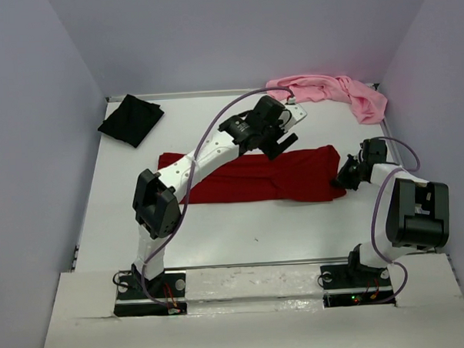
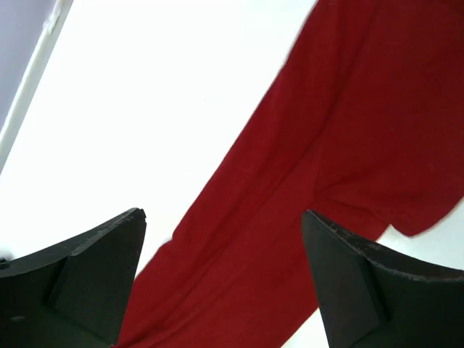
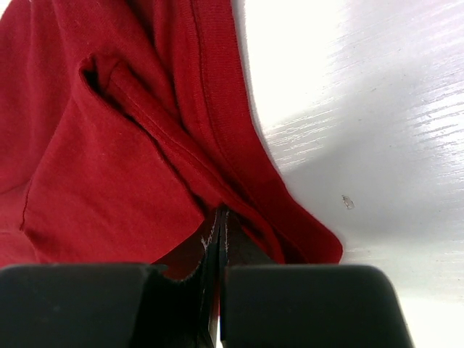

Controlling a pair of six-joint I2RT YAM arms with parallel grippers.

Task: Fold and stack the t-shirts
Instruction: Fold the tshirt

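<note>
One red t-shirt [image 1: 294,179], one black [image 1: 131,120], one pink [image 1: 344,90], left jaws released, right jaws clenching red t-shirt

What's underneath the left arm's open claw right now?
The dark red t-shirt, lying as a long strip on the white table; the left claw is open, holding nothing. Anything beneath the cloth is hidden.

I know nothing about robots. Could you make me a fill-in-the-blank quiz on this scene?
The left gripper has its jaws ____.
The long t-shirt in the middle, pinched by the right gripper, is ____.
The folded t-shirt in the far left corner is ____.
The crumpled t-shirt in the far right corner is ____.
Missing words: open, red, black, pink.
</note>
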